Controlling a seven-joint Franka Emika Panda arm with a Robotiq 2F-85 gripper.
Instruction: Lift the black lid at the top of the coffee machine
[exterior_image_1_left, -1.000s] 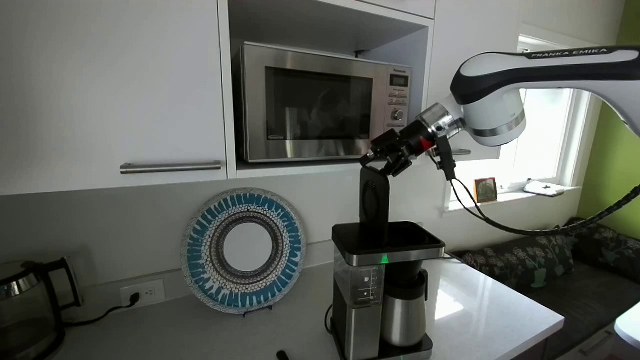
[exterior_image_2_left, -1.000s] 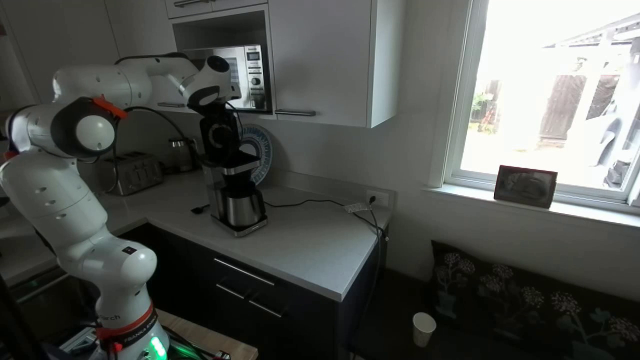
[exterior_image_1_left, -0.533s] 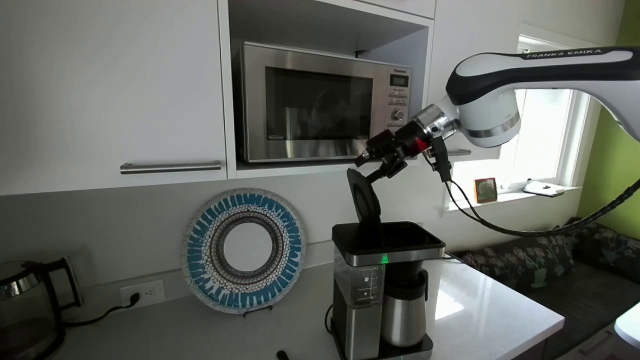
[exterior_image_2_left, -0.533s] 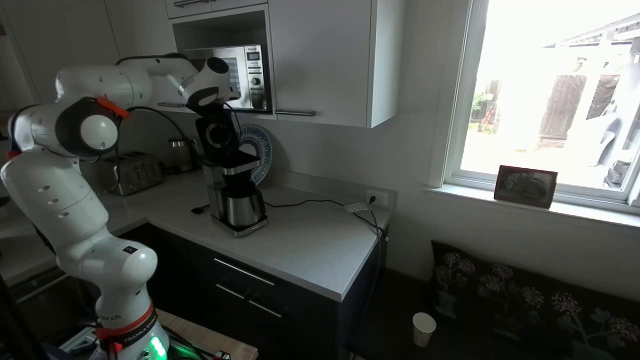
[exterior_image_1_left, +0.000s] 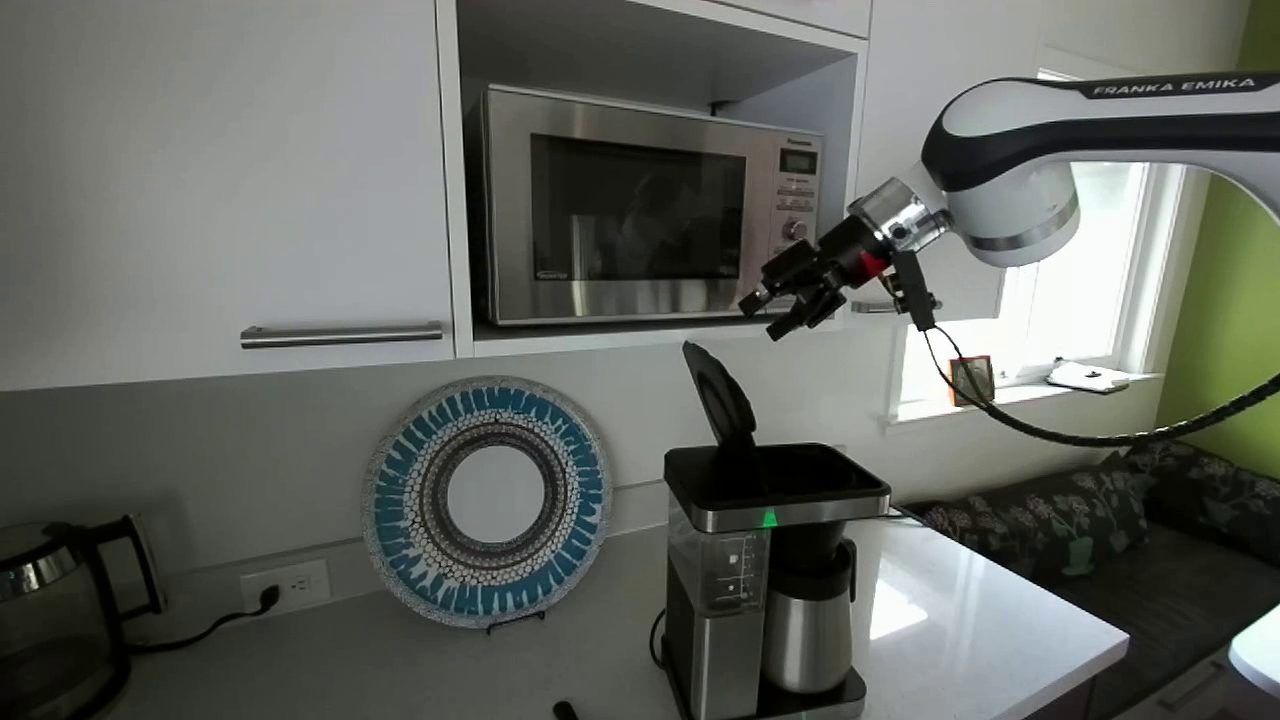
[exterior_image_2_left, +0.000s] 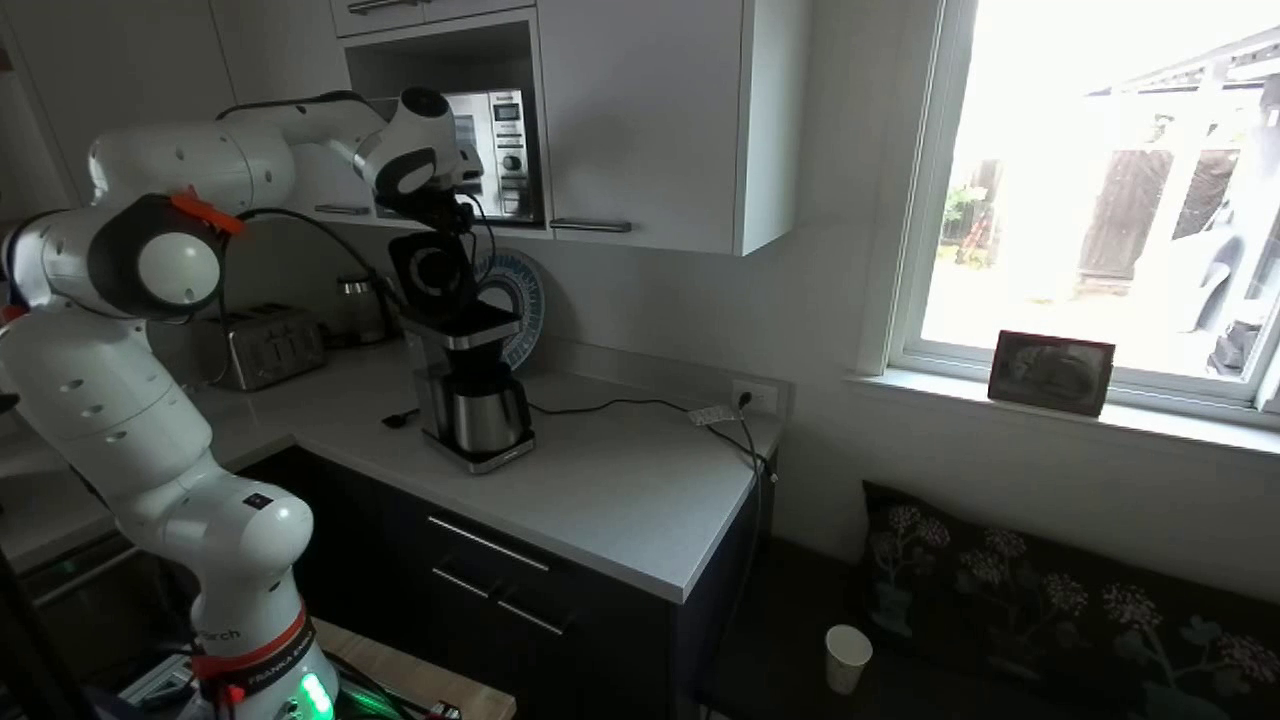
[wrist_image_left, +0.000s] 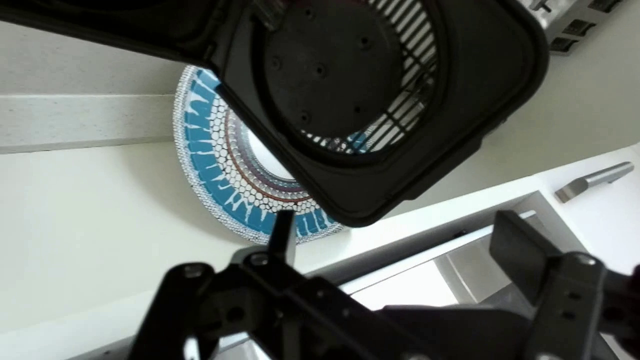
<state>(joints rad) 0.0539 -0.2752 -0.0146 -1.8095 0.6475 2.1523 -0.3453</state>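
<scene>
1. You appear to be at the end of the lift: the black lid (exterior_image_1_left: 720, 393) stands raised from the top of the coffee machine (exterior_image_1_left: 735, 600), tipped past upright and leaning away from your arm (exterior_image_1_left: 1100, 140). The machine stands on the surface (exterior_image_1_left: 980, 620).
2. Your pincer (wrist_image_left: 399, 237) is wide and holds nothing; its fingers are well apart in the wrist view, and in an exterior view it sits higher than the lid, not touching it.
3. The lid seems to stand unaided, so your next move probably calls only for backing off, without a finger catching its edge and tipping it down.
4. You can read "FRANKA EMIKA" along the arm and "Panasonic" on the microwave (exterior_image_1_left: 650, 205). "FRANKA" shows again on the base collar (exterior_image_2_left: 272, 660). Marks on the water tank (exterior_image_1_left: 733, 572) are too small to read.
</scene>
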